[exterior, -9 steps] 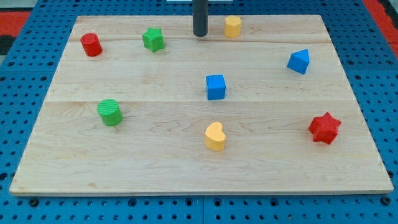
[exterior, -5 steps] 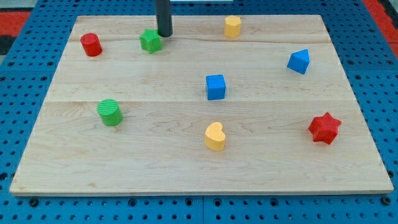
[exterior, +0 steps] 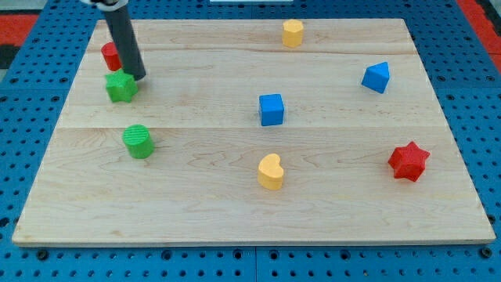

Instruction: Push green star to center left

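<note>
My tip [exterior: 138, 77] — bare rod end, no jaws to open or close — sits at upper-right edge of green star [exterior: 121, 86], touching or nearly so. Star lies just left-below tip, upper-left area of wooden board [exterior: 235, 211].

Rod hides right part of red cylinder [exterior: 111, 56], just above-left of tip; rod's top cut off by view's top edge.

Count, outward from tip:
- green: two — star, ribbed cylinder [exterior: 138, 142] below tip
- red: two — cylinder, star [exterior: 409, 161] far right-below
- blue: two — cube [exterior: 272, 110] right of tip, prism-like block [exterior: 376, 77] farther right, shape hard to make out
- yellow: two — heart [exterior: 271, 171] right-below, small block [exterior: 293, 33] above-right
</note>
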Controlling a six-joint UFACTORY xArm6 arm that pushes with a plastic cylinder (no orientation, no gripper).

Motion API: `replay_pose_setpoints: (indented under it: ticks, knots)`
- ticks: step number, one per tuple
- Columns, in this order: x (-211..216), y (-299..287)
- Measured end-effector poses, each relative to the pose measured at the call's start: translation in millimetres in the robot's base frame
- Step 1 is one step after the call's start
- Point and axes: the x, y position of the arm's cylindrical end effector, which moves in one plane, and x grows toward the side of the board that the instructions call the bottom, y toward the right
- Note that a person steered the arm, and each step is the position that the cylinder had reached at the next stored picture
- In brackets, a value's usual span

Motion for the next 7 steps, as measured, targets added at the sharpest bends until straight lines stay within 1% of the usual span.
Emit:
replay_pose_setpoints:
  ticks: [1, 2, 3, 4, 5, 6, 7]
  knots:
    - [27, -15]
    - [11, -15]
    - [26, -20]
    - [51, -31]
    - [41, -32]
    - [34, -50]
    - [36, -79]
